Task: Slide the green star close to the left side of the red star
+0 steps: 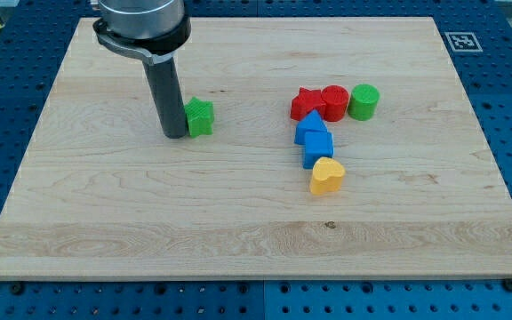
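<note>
My tip (174,135) rests on the wooden bench (105,222), pressed against the 9 o'clock side of the green star (200,116); the rod's dark shaft hides the star's near edge, so I take them to be touching, though the exact contact is not plain to see. There are no fingers on this arm, only the straight rod, so nothing is open, closed or held.

The green star sits in the upper-left part of the bench. The red star (307,103) lies well apart from it, out at about 3 o'clock from the green star, with bare wood between the two.

The red star heads a tight cluster. Touching it at its 3 o'clock side is a red cylinder (334,102), and just beside that, again at 3 o'clock, stands a green cylinder (364,101). At about 6 o'clock from the red star come two blue blocks in a short column: an upper blue block (312,128) with a pointed top, touching the red star's lower edge, and a lower blue block (319,149) against it. Their exact shapes are hard to make out. At 6 o'clock from the lower blue one lies a yellow heart (327,176), touching it.

A black-and-white marker tag (461,40) sits at the bench's upper-right corner.
</note>
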You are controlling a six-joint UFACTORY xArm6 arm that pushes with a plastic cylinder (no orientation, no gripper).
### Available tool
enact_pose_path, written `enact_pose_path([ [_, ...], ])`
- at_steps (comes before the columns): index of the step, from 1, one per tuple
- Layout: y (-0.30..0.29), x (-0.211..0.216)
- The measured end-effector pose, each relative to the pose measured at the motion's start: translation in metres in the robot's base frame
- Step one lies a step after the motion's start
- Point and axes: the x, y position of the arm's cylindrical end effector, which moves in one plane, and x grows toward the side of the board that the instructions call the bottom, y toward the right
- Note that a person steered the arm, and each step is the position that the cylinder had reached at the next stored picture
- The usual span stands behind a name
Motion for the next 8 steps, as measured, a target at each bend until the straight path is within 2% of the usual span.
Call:
enact_pose_path([
  [1,0.001,-0.011],
  [5,0.051,-0.002],
  [8,0.037,-0.008],
])
